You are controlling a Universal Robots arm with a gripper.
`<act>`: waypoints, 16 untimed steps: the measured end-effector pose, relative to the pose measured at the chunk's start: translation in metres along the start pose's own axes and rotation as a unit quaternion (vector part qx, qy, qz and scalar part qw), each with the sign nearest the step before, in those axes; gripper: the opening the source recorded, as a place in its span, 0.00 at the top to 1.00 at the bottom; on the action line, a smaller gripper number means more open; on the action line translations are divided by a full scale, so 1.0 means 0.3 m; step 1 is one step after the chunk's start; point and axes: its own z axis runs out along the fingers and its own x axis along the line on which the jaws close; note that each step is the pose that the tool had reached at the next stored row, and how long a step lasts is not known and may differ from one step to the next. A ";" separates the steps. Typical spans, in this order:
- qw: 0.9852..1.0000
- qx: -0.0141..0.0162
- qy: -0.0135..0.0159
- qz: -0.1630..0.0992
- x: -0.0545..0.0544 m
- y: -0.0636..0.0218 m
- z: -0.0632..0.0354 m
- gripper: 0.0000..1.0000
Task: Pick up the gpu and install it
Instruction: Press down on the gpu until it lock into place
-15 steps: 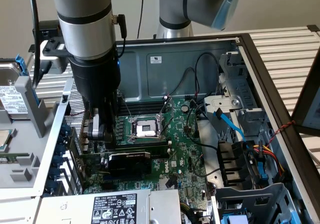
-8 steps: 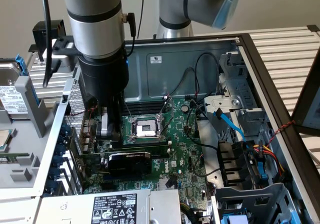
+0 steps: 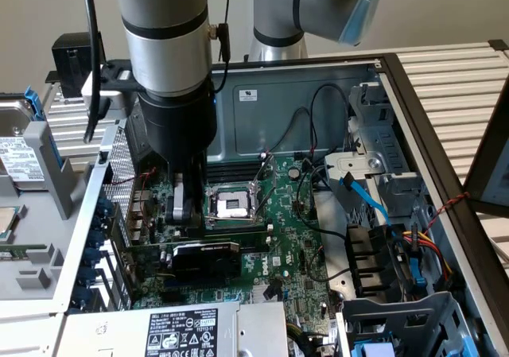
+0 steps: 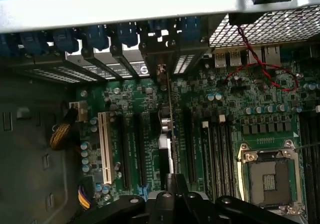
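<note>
The gpu [image 3: 205,255] stands on edge in an expansion slot of the motherboard [image 3: 296,250], its black cooler shroud facing the power supply [image 3: 179,331] at the near side of the case, its bracket end toward the rear slot openings on the exterior view's left. In my wrist view the gpu [image 4: 169,134] shows as a thin card seen edge-on, running from the slot brackets [image 4: 125,59] toward my fingers, between black slots, with the white slot [image 4: 105,146] farther off to one side. My gripper [image 3: 184,211] sits just above the card's top edge, near the empty processor socket [image 3: 233,206], and its fingers [image 4: 172,204] are drawn together; I cannot make out whether they pinch the card's edge or only rest close over it. The socket's silver frame [image 4: 270,176] lies beside the memory slots. A twisted red and black wire [image 4: 260,67] loops over the board near the rear ports. Farther out, on the exterior view's right, a blue cable [image 3: 367,198] and a bundle of coloured wires [image 3: 425,242] run by the drive cage [image 3: 398,158]. Outside the case, on the exterior view's left, a hard drive [image 3: 17,154] stands in a grey holder.
</note>
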 end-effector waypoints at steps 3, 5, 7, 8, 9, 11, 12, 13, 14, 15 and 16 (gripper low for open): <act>1.000 0.000 0.000 0.000 0.000 -0.009 0.007 0.89; 1.000 0.000 0.000 0.000 0.000 -0.011 0.013 0.89; 1.000 0.000 0.000 0.000 0.001 -0.012 0.019 0.89; 1.000 0.000 0.000 0.000 0.001 -0.012 0.022 0.89; 1.000 0.000 0.000 0.000 0.001 -0.012 0.025 0.89; 1.000 0.000 0.000 0.000 0.001 -0.012 0.032 0.89; 1.000 0.000 0.000 0.000 0.001 -0.012 0.035 0.89; 1.000 0.000 0.000 0.000 0.002 -0.013 0.038 0.89; 1.000 0.000 0.000 0.000 0.002 -0.013 0.041 0.89; 1.000 0.000 0.000 0.000 0.002 -0.013 0.043 0.89; 1.000 0.000 0.000 0.000 0.003 -0.013 0.044 0.89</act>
